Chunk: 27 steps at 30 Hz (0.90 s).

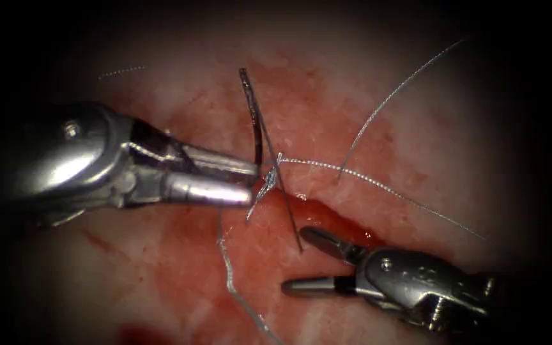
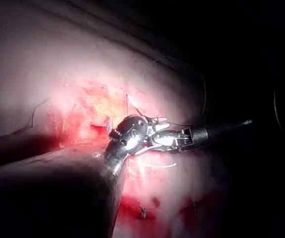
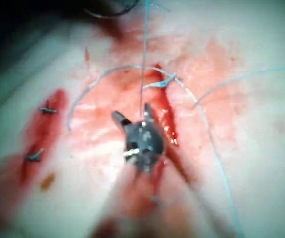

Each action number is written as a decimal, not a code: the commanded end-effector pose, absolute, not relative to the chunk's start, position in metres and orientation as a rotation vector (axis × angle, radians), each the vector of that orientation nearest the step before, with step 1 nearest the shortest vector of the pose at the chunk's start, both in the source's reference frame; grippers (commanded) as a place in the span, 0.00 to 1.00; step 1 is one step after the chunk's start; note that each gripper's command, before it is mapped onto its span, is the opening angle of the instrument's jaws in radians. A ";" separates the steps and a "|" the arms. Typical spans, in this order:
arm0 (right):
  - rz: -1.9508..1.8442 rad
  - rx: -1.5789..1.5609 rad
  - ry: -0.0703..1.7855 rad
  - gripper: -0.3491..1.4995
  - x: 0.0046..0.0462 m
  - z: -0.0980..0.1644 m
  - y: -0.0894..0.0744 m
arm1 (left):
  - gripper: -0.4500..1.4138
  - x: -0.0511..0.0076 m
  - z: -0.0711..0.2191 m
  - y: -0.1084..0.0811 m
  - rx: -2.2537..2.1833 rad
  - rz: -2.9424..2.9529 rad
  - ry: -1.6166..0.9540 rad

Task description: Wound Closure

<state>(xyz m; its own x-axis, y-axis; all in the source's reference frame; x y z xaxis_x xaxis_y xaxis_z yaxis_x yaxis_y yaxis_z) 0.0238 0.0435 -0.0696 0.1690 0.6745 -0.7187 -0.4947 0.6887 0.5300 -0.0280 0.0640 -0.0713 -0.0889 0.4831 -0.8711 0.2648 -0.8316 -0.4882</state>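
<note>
1. Endoscope view: the left tool (image 1: 254, 184) comes in from the picture's left, and its two jaws meet at the tips, clenched where the needle (image 1: 255, 121) and a knot of thread (image 1: 352, 176) come together — I cannot tell for certain whether they pinch the needle's lower end, the thread, or both.
2. From those tips the needle rises as a dark curved strip, its upper end free above the tissue (image 1: 327, 108); none of its visible length is buried in the tissue.
3. A thin straight dark line runs from beside the needle down to the right, ending near the right tool's upper jaw; whether it is a shadow or part of the needle cannot be told.
4. The right tool (image 1: 298, 262) enters from the lower right with its jaws spread wide apart, grasping nothing — one jaw lies by the cut (image 1: 327, 214), the other points left over the tissue.
5. The cut runs from the knot down to the right, filled with red fluid (image 1: 337, 220).
6. Thread leaves the knot rightward across the tissue, another strand arcs up to the upper right, and a third trails down toward the lower edge.
7. Right wrist view: the spread jaws of the right tool (image 3: 132, 115) hover just short of the cut (image 3: 165, 106), with thread (image 3: 209, 134) looping around it.
8. Left wrist view: the left tool (image 2: 157, 130) sits over the reddened tissue (image 2: 48, 69).
</note>
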 end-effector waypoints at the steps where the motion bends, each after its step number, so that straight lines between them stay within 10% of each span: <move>1: 0.835 0.189 1.124 0.84 0.0244 -0.068 0.043 | 0.05 -0.0283 -0.071 0.064 -2.017 2.050 -0.822; 27: 0.814 0.189 1.060 0.79 0.0244 -0.066 0.042 | 0.05 -0.0265 -0.077 0.070 -2.000 2.042 -0.564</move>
